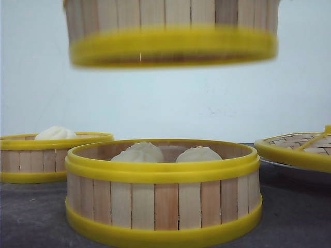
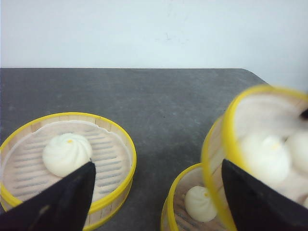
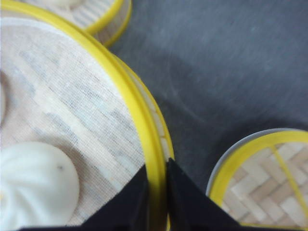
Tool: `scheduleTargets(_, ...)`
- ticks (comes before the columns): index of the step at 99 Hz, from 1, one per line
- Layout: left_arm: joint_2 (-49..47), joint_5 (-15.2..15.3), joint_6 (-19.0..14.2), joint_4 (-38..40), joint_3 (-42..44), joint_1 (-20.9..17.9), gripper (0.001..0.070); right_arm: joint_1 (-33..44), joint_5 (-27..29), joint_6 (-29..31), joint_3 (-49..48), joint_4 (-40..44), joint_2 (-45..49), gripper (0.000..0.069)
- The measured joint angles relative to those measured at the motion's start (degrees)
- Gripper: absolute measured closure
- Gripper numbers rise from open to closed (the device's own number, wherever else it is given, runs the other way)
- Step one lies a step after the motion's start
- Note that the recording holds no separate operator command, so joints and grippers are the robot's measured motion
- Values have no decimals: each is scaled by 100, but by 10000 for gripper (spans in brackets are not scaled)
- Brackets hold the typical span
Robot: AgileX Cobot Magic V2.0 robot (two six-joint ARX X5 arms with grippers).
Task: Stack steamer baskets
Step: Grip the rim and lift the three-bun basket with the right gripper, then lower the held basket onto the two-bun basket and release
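In the front view, nearest the camera, a steamer basket stands on the dark grey table with three white buns inside. Directly above it, off the table, a second basket hangs in the air, slightly blurred. The right gripper is clenched on that raised basket's yellow rim, one finger inside the wall and one outside, and a bun lies on its cloth liner. The left gripper has its fingers spread wide and holds nothing, with the lifted basket just beside one finger. Farther back on the left sits a third basket holding one bun, and on the right a woven bamboo lid rests on a plate.
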State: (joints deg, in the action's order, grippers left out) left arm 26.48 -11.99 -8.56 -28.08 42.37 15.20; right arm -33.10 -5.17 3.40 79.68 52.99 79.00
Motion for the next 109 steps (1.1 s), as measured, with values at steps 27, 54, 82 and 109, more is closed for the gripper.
scheduleTargets(27,0,-37,0,0,0,0,200,0,2,162,-1032,-1169,11,660)
scheduleTargets(54,0,-39,0,0,0,0,200,0,-11,249,-1145,-1340,278,660)
scheduleTargets(82,0,-149,2,-4,0,0,200,0,-13,264,-1147,-1397,457,660)
scheduleTargets(109,0,-149,2,-11,0,0,200,0,0,271,-1147,-1377,702,660)
